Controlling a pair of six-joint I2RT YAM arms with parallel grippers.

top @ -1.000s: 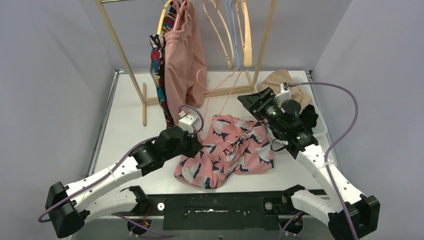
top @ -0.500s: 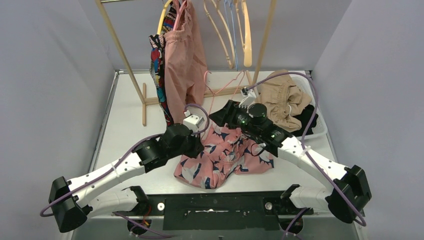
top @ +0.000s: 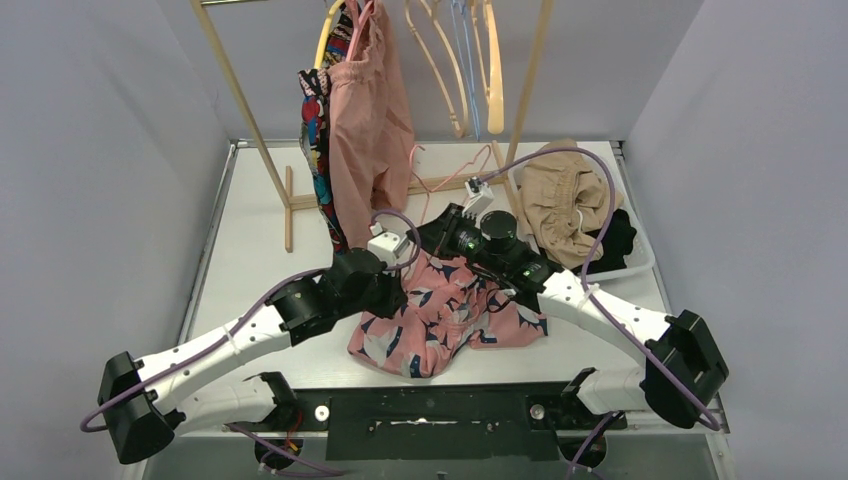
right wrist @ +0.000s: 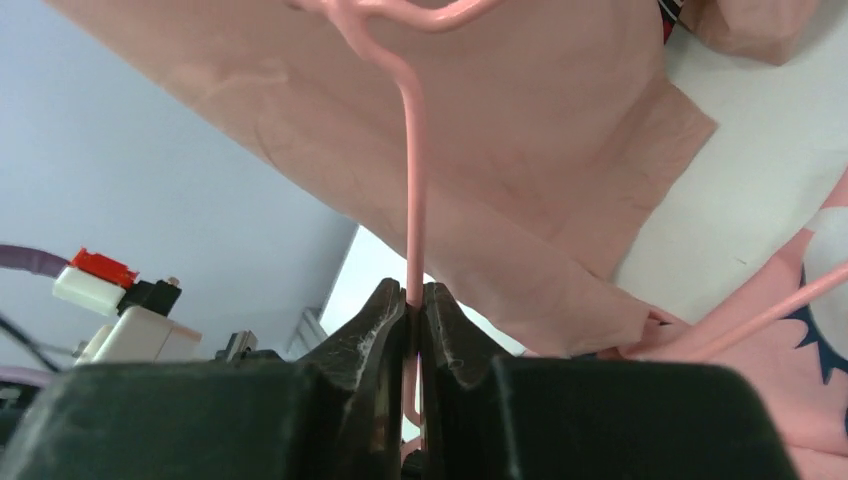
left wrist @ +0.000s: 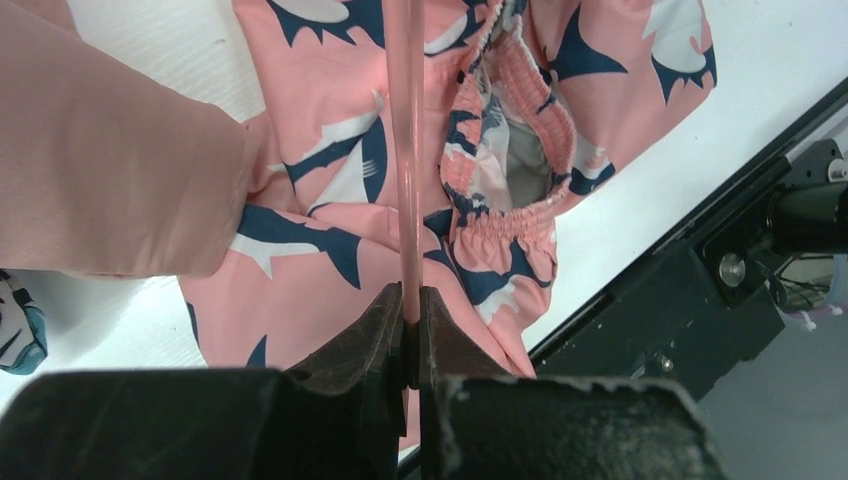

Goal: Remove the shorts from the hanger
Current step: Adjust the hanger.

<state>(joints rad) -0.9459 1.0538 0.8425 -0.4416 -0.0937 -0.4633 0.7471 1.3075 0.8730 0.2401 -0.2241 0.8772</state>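
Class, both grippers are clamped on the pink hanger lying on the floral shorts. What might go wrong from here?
1. The left gripper and right gripper both pinch the thin pink hanger; nothing holds the floral shorts, so they may simply drag along with it.
2. The wire is thin: it might twist or slip between the closed jaws.
3. Its curved end sits close to the hanging dusty pink shorts and could snag them.

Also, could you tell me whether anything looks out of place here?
The pink hanger is off the rack, pinched by both the left gripper and the right gripper, above the crumpled pink print shorts on the table. The beige shorts spill over the bin at right.
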